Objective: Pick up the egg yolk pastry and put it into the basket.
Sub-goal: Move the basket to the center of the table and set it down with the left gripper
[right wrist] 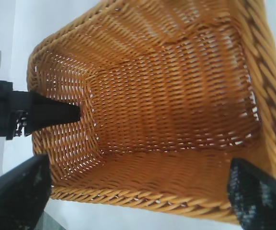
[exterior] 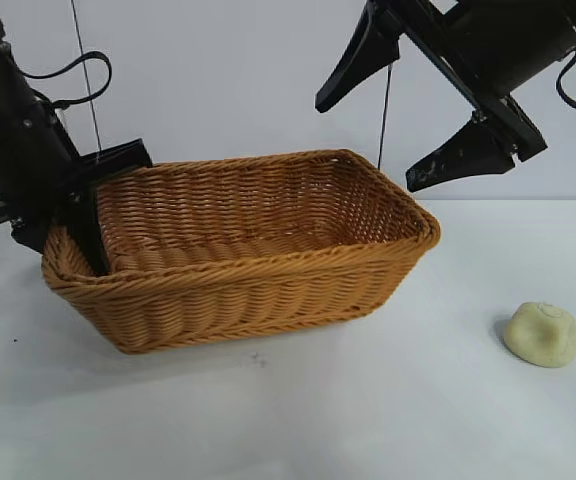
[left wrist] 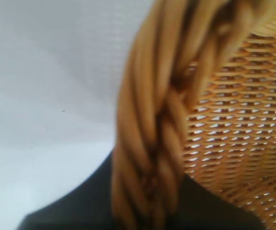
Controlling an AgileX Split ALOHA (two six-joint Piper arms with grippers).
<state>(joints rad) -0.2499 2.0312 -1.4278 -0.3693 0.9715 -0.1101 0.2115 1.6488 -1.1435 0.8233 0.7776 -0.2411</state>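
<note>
The egg yolk pastry (exterior: 540, 334) lies alone on the white surface (exterior: 368, 410), nearest the camera at the right, well apart from the basket (exterior: 238, 250). Behind it, the left hand (exterior: 86, 215) pinches the basket's left rim, apparently one finger inside and one outside. Farthest back, the right hand (exterior: 408, 110) hangs spread and empty above the basket's right end.

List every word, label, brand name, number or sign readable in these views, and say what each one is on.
None: no readable text, number or sign in any view.
The basket: plain woven wicker, no tag.
The egg yolk pastry: bare surface, no wrapper or print.
The left end effector, gripping the basket's rim, and the open right end effector, raised above the basket: plain black, no marking visible.
The table: plain white.
</note>
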